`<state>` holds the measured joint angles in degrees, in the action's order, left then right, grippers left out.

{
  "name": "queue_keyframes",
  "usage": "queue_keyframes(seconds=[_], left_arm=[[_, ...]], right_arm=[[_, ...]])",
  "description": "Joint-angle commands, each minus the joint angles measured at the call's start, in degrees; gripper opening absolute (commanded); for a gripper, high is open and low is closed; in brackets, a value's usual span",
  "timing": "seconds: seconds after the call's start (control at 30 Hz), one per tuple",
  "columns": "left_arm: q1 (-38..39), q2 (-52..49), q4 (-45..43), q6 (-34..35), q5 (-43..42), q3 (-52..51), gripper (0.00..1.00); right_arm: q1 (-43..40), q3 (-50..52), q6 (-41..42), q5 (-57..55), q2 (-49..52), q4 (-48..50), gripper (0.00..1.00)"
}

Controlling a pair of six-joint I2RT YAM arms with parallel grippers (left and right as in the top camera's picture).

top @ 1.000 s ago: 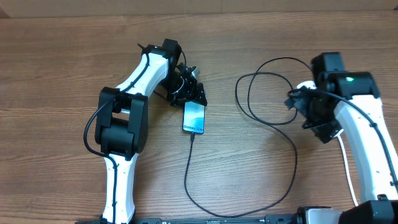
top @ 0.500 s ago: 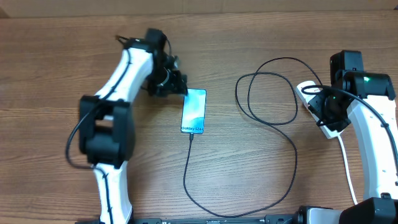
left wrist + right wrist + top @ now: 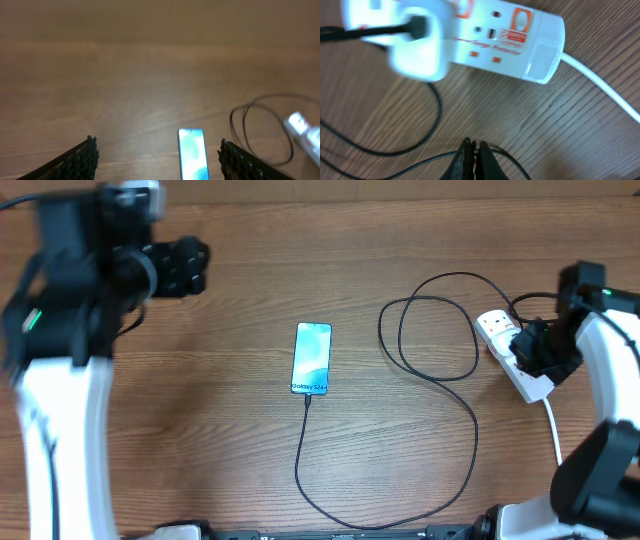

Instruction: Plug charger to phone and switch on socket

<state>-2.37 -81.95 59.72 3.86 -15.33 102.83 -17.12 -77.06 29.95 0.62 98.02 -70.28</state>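
A phone, charger, socket on table.
Charger meets phone at its 6 o'clock; left fingers apart at 10 o'clock; right fingers together by socket.

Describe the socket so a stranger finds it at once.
Go to the table's right side, just past the black charger loops. The socket is the long white strip with red switches, trailing a thick white cord, unlike the thin black charger.

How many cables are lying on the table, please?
2. The black charger runs in loops from the phone to the socket. The white cord runs down the picture from the socket's lower end. More may be hidden.
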Motion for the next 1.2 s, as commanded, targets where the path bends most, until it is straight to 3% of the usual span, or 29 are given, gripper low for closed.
queue_keyframes(seconds=[0.0, 0.17, 0.37, 0.5, 0.8, 1.17], left_arm=[[-0.46, 8.81, 0.83, -1.75, 1.36, 0.17, 0.82], [-0.46, 19.74, 0.79, -1.49, 4.17, 0.13, 0.87], [-0.46, 29.27, 0.74, -0.31, 9.42, 0.11, 1.0], [-0.46, 32.92, 1.09, 0.15, 12.11, 0.09, 1.0], [-0.46, 34.07, 1.97, 1.51, 14.4, 0.02, 1.0], [-0.46, 34.07, 1.9, 1.51, 14.51, 0.02, 1.0]], right_arm=[[-3.72, -0.31, -6.64, 8.22, 3.08, 0.81, 0.04], [-5.68, -0.31, -8.81, 11.1, 5.75, 3.67, 0.04], [-6.03, -0.42, -8.83, 11.19, 6.16, 9.84, 0.04], [-7.04, -2.62, -8.98, 11.04, 8.35, 10.91, 0.04], [-7.8, -12.28, -10.78, 8.41, 15.69, 5.42, 0.04], [-7.69, -13.18, -10.95, 8.48, 19.41, 6.78, 0.04]])
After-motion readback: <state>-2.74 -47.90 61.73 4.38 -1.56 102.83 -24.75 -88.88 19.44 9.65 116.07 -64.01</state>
